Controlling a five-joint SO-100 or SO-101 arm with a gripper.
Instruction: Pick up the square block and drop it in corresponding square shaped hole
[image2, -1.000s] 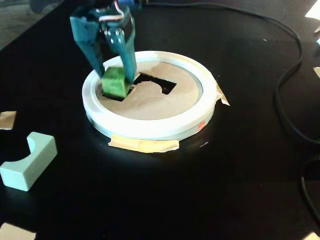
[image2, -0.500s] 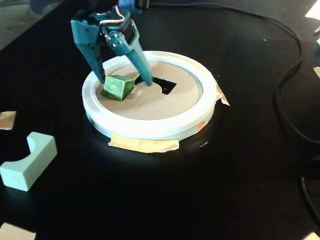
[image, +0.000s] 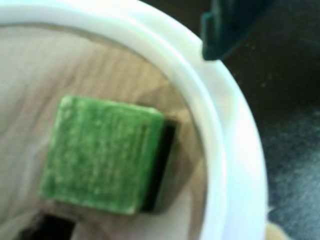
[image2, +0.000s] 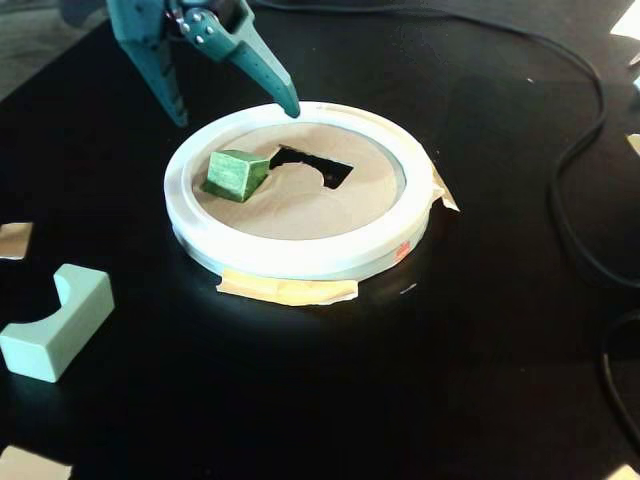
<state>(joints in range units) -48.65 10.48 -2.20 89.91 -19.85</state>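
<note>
Black tabletop (image2: 480, 330) carries the white ring (image2: 300, 255); teal tool (image2: 235, 115) spread, empty.

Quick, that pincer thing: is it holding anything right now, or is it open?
Pincer: open and empty, its tips over the far edge of the white ring; the green block lies loose on the brown board inside it.

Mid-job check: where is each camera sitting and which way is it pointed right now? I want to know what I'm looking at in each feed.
Wrist view: rides on the arm, looks steeply down into the white ring at the green block; one dark fingertip shows top right.
Fixed view: stands in front of the table, above it, looking down and across at the ring; the gripper enters top left, jaws apart, holding nothing.
Shared: the ring, the block lying tilted on the cardboard beside the cutout.
</note>
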